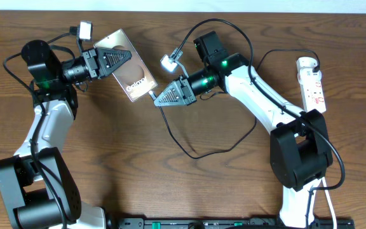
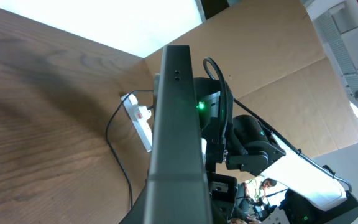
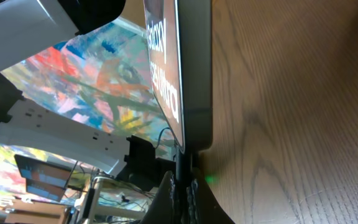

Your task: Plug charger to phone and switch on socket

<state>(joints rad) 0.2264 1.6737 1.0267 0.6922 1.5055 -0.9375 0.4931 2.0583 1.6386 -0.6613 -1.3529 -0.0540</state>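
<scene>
1. My left gripper is clenched on the flat bronze-tan phone with white lettering, over the brown wooden table.
2. My right gripper grasps the plug tip of the thin black charger cable, right at the phone's near short edge.
3. The elongated white power strip with red marks lies far right, well apart.

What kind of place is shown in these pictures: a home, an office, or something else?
Probably a robotics lab or test room. The left arm and right arm stand at a wood-grain table, a plain cardboard panel stands beyond its edge, and a white power strip lies on it.
</scene>
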